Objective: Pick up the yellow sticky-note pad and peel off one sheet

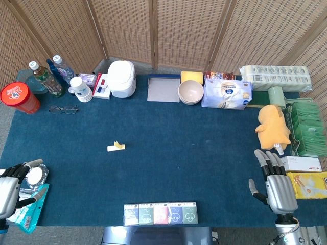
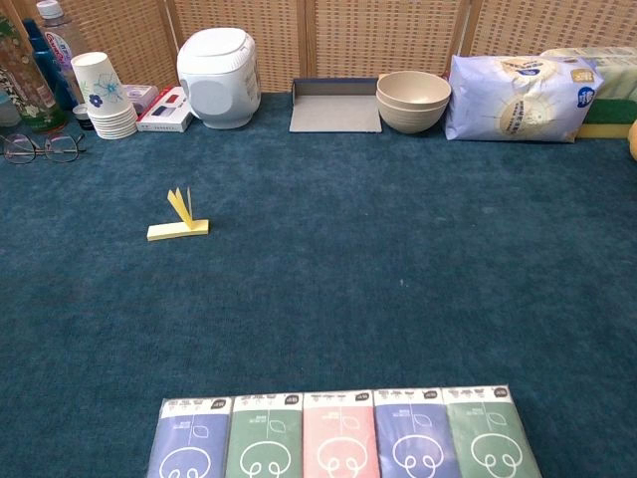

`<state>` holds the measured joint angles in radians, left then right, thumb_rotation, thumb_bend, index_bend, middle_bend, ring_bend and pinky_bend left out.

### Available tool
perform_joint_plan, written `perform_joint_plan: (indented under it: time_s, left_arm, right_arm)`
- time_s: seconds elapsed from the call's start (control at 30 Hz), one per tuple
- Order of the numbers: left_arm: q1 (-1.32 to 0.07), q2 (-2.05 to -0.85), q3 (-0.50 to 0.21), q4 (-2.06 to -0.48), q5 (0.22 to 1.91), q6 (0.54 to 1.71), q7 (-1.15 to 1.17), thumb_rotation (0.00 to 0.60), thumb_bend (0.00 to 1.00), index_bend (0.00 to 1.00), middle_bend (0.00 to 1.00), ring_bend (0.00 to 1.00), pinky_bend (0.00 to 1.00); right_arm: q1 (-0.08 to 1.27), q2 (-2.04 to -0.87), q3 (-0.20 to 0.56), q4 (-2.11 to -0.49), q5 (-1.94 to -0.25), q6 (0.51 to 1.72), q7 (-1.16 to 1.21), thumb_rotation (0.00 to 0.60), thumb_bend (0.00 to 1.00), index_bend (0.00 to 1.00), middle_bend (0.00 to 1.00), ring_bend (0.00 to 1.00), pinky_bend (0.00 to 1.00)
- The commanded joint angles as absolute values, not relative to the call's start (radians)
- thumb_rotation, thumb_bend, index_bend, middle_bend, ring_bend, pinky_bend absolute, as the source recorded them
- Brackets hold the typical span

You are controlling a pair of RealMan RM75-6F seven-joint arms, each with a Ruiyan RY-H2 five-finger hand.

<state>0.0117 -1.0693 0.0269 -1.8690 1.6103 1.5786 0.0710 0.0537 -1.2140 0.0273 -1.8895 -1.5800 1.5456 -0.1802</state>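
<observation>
Yellow sticky-note pad point(image 2: 178, 230): thin flat paper rectangle on blue carpet-like table cloth point(image 1: 194, 168), left of centre. Long axis runs left-right in chest view; top sheets curl upward at middle. Wide bare cloth on all sides of pad. At 12 o'clock from pad: white rounded rice cooker point(image 2: 217, 63). At 5 o'clock, near front edge: row of flat tissue packets point(image 2: 338, 432). Left hand point(image 1: 14, 185) at left table edge, fingers apart, holds nothing. Right hand point(image 1: 276, 181) at right front, fingers straight, slightly spread, holds nothing.
</observation>
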Motion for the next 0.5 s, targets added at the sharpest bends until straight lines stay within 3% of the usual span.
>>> perform_joint_plan:
  time_s: [0.03,0.5]
  left_arm:
    - [0.01,-1.068,0.032,-1.873,1.602,1.563,0.081,0.6,0.17,0.24,0.32,0.28,0.28]
    - [0.024,-1.045,0.042,-1.885,1.621,1.585,0.081,0.6,0.17,0.24,0.32,0.28,0.28]
  right_arm:
    - [0.053,-1.213,0.027,-1.889,-1.579,1.544,-0.18,0.6,0.46,0.03,0.13,0.0,0.02]
    - [0.043,-1.21,0.022,-1.879,-1.596,1.555,-0.155,0.6,0.46,0.03,0.13,0.0,0.02]
